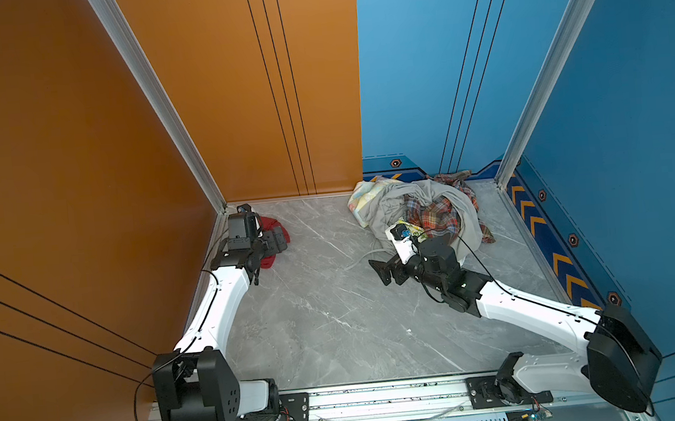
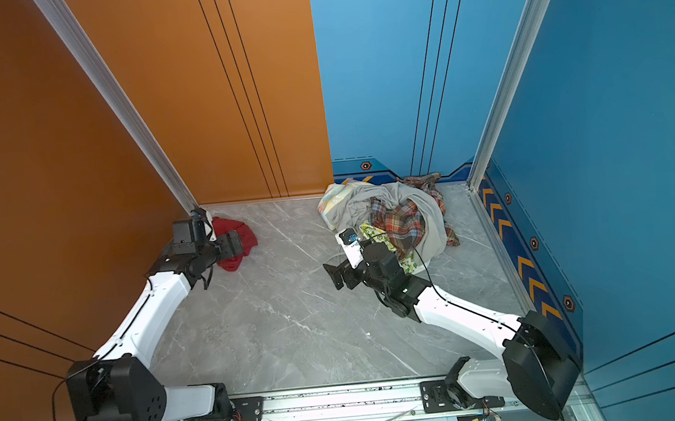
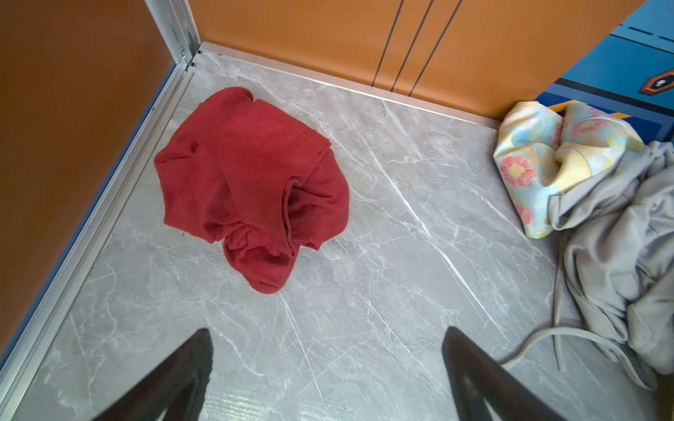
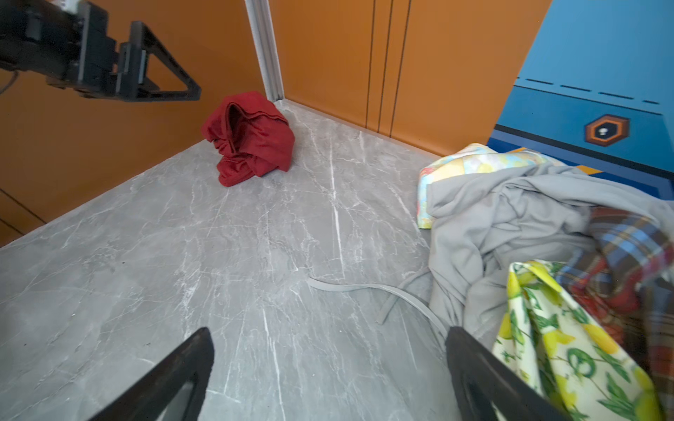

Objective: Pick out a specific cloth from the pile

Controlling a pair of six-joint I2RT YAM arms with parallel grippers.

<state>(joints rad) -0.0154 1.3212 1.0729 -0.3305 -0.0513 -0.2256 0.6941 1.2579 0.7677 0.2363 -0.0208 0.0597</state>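
A: Where did we find the cloth (image 2: 248,238)?
B: Left of centre in both top views, on the table (image 1: 335,303), well apart from the pile (image 1: 423,208). Left tool (image 3: 328,331) hung nearest, spread, empty; right tool (image 4: 330,330) spread too.

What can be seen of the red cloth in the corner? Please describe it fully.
The cloth is plain deep red, thin and soft-looking, with a stitched hem showing. It lies crumpled in folds on the grey marbled table, near the corner of the orange walls, apart from the pile. Nothing grips it: the open left gripper hovers near it, not touching.
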